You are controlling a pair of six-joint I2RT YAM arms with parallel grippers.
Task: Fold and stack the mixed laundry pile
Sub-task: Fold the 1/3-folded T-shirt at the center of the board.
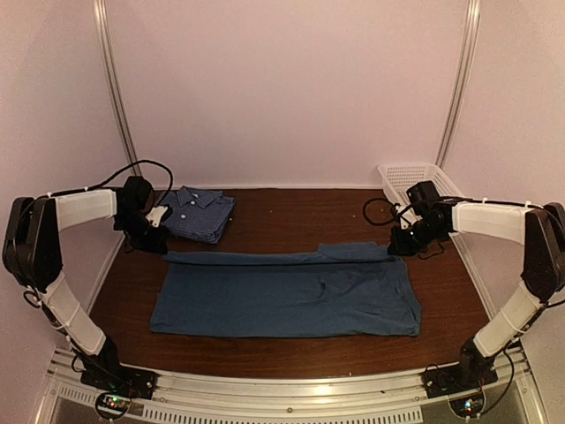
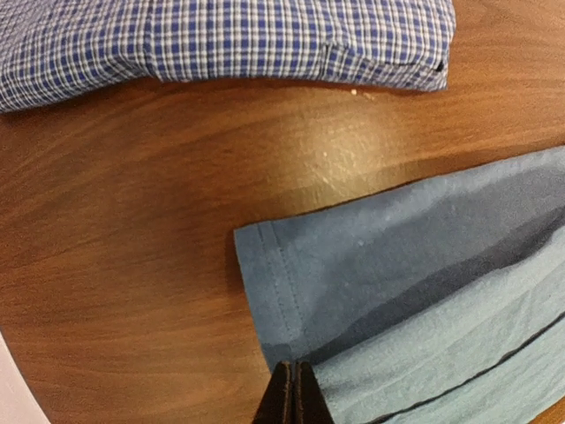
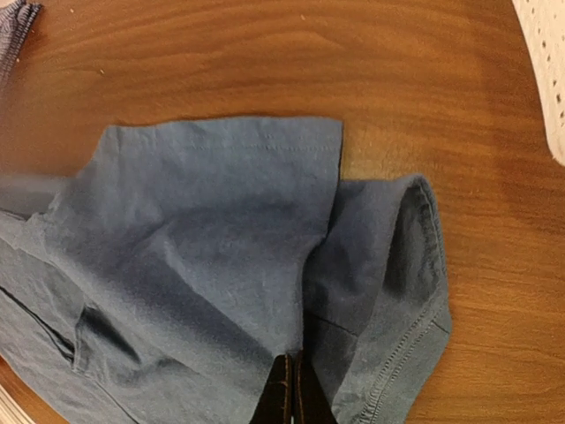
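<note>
Both closed tight, my left gripper (image 2: 294,393) and right gripper (image 3: 291,389) pinch the teal t-shirt (image 1: 282,296), spread mid-table, at its 10 and 2 o'clock corners. I judge it light and limp, so the hems are best to hold.

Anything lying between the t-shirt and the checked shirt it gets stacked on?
Nothing visible. Only bare table separates the t-shirt from the checked shirt; the basket sits away at the far right.
</note>
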